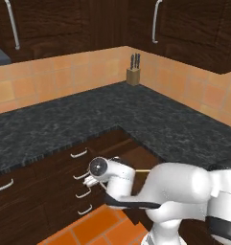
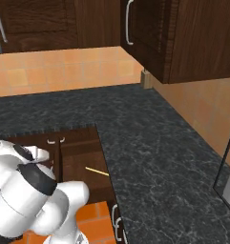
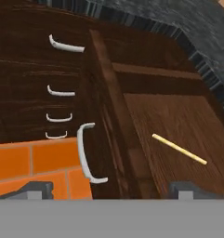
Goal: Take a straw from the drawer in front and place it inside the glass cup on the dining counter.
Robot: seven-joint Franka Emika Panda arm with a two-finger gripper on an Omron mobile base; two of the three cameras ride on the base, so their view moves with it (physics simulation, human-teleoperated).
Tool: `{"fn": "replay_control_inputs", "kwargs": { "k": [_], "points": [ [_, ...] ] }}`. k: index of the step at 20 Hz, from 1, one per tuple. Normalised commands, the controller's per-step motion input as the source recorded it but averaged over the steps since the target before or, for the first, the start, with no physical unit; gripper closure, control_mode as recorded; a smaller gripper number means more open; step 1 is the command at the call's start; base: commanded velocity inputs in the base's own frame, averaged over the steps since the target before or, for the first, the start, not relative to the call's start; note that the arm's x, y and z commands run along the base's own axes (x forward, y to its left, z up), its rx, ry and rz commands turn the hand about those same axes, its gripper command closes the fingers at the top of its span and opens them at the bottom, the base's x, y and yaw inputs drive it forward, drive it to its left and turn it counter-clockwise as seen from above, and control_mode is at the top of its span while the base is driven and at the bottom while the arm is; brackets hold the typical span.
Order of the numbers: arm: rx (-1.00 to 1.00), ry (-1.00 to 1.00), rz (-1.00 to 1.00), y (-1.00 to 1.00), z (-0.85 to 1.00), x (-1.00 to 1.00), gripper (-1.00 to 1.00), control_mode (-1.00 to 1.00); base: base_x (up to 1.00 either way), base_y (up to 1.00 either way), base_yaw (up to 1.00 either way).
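The drawer [image 3: 178, 116] stands pulled out, so the step in hand looks like going for the straw [image 3: 179, 148], which lies loose on the drawer floor just ahead of the gripper [image 3: 111, 189] and toward its right fingertip. The jaws are spread wide (holding nothing), straddling the drawer's front edge, handle [image 3: 87, 153] just ahead. Next: shift over the straw, descend, pinch it.

Straw [image 1: 143, 170] mostly behind the arm [image 1: 179, 189].
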Motion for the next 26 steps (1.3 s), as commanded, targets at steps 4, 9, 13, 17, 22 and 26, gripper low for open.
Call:
{"fn": "replay_control_inputs", "kwargs": {
  "k": [4, 9, 13, 17, 22, 26],
  "points": [
    [0.29, 0.07, 0.00, -0.41, 1.00, 0.07, -1.00, -1.00, 0.00, 0.00, 0.00],
    [0.12, 0.26, -0.01, -0.53, 0.58, 0.17, -1.00, -1.00, 0.00, 0.00, 0.00],
    [-0.01, 0.28, 0.00, -0.35, -0.03, 0.32, -1.00, -1.00, 0.00, 0.00, 0.00],
    [-0.09, 0.14, 0.00, -0.26, -0.26, 0.35, -1.00, -1.00, 0.00, 0.00, 0.00],
    [-0.23, 0.01, -0.01, -0.04, -0.65, 0.28, -1.00, -1.00, 0.00, 0.00, 0.00],
    [-0.03, 0.07, 0.00, -0.34, -0.33, 0.31, -1.00, -1.00, 0.00, 0.00, 0.00]
  ]
}}
